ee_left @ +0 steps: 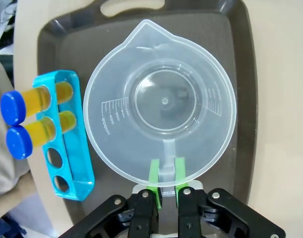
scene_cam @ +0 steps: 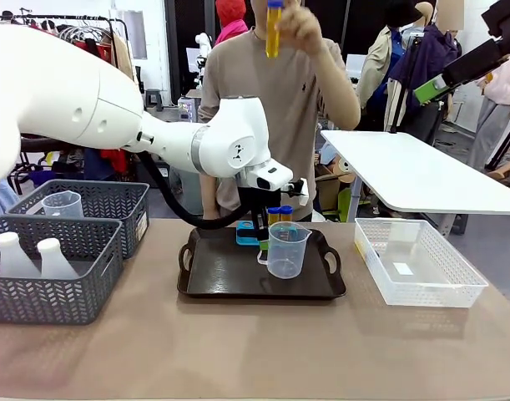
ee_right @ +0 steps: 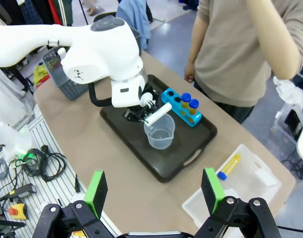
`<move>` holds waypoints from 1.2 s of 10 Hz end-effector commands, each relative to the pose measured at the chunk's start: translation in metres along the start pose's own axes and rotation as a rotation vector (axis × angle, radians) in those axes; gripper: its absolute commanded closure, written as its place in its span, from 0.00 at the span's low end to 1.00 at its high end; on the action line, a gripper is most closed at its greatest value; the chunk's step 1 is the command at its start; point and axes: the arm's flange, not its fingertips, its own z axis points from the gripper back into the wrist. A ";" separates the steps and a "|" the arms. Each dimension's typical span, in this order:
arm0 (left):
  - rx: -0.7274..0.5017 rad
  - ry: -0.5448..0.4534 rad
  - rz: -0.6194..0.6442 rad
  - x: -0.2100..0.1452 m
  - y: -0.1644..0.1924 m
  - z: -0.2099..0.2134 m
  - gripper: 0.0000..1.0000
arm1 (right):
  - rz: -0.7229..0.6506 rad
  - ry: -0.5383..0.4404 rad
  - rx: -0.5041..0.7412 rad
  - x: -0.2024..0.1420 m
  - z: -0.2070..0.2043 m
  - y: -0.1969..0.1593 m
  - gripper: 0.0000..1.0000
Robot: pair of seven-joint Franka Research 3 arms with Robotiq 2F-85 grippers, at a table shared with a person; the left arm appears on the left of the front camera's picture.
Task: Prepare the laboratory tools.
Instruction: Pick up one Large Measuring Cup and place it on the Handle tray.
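Left pincer (ee_left: 167,173) pinching handle of beaker (scene_cam: 288,249), standing on tray (scene_cam: 221,271) middle; rack (ee_left: 74,144) with two tubes (ee_left: 42,97) just far-left. Right pincer (ee_right: 153,190) spread, hovering over near surface (scene_cam: 238,351) edge. Step: placing beaker. Next: release, rise straight, no tipping.

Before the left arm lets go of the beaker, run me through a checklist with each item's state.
1. Left gripper shut on the beaker handle: ok.
2. Beaker upright on the tray: ok.
3. Rack filled: not ok, two tubes in, two holes empty.
4. Third tube on the table: not ok, held up in the person's hand.
5. Fourth tube racked: not ok, lying in the clear basket.
6. Right gripper open, off the tray: ok.
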 end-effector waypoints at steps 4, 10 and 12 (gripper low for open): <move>-0.038 0.005 0.010 0.005 0.009 -0.011 0.90 | 0.001 -0.004 0.006 0.000 0.000 0.000 0.00; -0.034 -0.030 0.024 0.005 0.003 0.016 0.00 | 0.001 -0.004 0.006 0.000 0.000 0.000 0.00; -0.027 -0.034 0.026 0.007 0.003 0.019 0.00 | 0.001 -0.004 0.006 0.000 0.000 0.000 0.00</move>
